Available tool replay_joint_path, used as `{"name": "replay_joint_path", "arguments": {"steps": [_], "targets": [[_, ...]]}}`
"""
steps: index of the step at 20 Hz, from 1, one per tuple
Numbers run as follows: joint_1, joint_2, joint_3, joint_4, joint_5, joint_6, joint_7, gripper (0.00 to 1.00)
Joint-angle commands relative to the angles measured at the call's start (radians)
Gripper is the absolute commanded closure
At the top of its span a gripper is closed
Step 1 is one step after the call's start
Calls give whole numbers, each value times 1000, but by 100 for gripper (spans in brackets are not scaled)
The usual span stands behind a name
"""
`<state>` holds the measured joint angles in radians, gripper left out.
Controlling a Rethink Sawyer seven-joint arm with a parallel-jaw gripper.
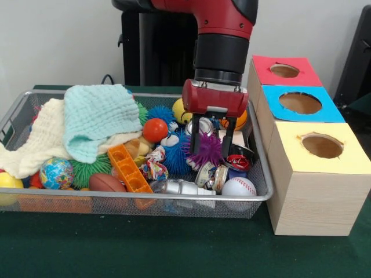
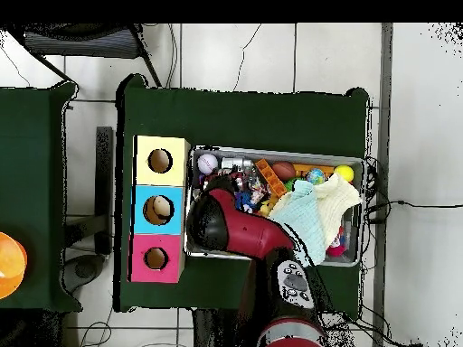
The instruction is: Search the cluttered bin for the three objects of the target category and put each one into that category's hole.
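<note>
The wire mesh bin stands on the green table, full of toys; it also shows in the overhead view. My gripper reaches down into the bin's right part. Its fingers stand apart on either side of a purple spiky ball. I cannot tell whether they press on it. Crushed cans and a baseball lie just in front of it. In the overhead view the red arm hides the gripper.
Three wooden boxes with holes stand right of the bin: red top, blue top, yellow top. An aqua cloth and a cream cloth cover the bin's left part. An orange block, a football and a globe ball lie near the front rim.
</note>
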<state>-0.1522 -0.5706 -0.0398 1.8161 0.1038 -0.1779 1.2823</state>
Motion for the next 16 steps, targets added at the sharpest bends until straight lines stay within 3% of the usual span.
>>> {"name": "replay_joint_path", "arguments": {"steps": [1, 11, 16], "targets": [[2, -22, -66, -122, -5, 148, 84, 0], [25, 40, -90, -197, -3, 138, 125, 0], [14, 122, -71, -229, -2, 103, 147, 0]]}}
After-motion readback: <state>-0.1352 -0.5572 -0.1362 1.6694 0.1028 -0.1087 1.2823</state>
